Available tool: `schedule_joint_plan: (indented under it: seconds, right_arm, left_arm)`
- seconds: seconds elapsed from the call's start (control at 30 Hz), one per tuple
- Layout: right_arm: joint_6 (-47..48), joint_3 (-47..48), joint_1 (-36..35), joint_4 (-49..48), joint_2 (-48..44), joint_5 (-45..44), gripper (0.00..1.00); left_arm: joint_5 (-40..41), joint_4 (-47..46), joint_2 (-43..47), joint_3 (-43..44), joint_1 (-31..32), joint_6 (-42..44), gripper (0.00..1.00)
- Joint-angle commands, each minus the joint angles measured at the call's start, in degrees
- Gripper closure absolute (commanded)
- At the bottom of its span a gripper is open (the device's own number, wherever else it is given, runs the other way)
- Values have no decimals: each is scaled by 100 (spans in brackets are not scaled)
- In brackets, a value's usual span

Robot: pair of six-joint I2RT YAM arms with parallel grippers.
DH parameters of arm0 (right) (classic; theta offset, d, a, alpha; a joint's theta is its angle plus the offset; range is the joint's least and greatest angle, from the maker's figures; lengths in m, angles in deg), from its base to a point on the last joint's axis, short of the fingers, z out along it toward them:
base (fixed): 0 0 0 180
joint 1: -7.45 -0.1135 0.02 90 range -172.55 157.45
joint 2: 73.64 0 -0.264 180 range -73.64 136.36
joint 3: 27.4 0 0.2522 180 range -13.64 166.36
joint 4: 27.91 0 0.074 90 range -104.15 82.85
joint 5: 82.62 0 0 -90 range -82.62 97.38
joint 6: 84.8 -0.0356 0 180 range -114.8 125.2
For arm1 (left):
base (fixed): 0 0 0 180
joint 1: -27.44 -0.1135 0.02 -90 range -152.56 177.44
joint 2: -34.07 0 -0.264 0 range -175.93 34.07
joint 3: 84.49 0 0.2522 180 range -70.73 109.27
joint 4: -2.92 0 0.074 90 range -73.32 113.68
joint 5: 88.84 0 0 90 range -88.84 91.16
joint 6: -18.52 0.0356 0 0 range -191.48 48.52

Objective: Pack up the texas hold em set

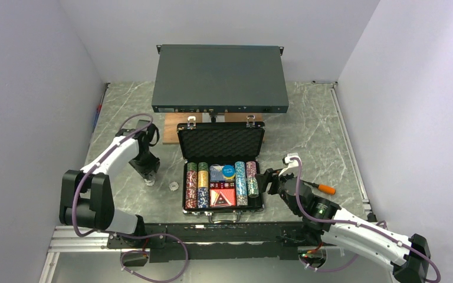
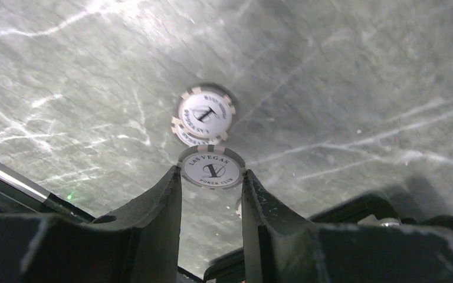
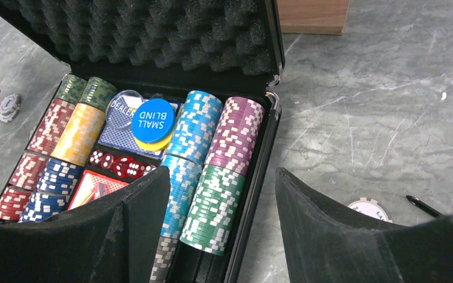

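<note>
While the case [image 1: 221, 171] lies open in the top view, lid propped back so the foam and chip rows stay reachable, the left gripper [image 1: 149, 177] sits low over the worktop [image 1: 318, 130], with the case off to its right. The right gripper [image 1: 266, 180] waits just beside the case's right wall.

Left wrist: the gripper is closed on a white chip [image 2: 212, 167], pinched by its rim. This hold probably suits slotting it edge-on into a row. Just ahead of the tips, two more chips [image 2: 203, 115] lie overlapped.

Right wrist: the gripper is partly open and holds nothing. The chip rows [image 3: 212, 147] are directly ahead, with a blue disc [image 3: 152, 119] and red dice [image 3: 118, 164] ahead-left. A stray chip [image 3: 368, 207] lies just outside the right finger, likely the next pick.
</note>
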Motion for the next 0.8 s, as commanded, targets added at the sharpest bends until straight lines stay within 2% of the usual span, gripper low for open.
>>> schedule_joint_plan:
  seconds: [0.0,0.3,0.77]
  right_arm:
    - [60,49,0,-250,-89,-63,32]
    - [59,54,-2,-244,-87,-63,32]
    - [67,82,-4,-267,35,-44,32]
  left_arm:
    - [-23,-62,-25,38,-446,382,70]
    - [-319,-368,-485,11,-687,652,67]
    - [-108,-374,150,-248,-744,873,56]
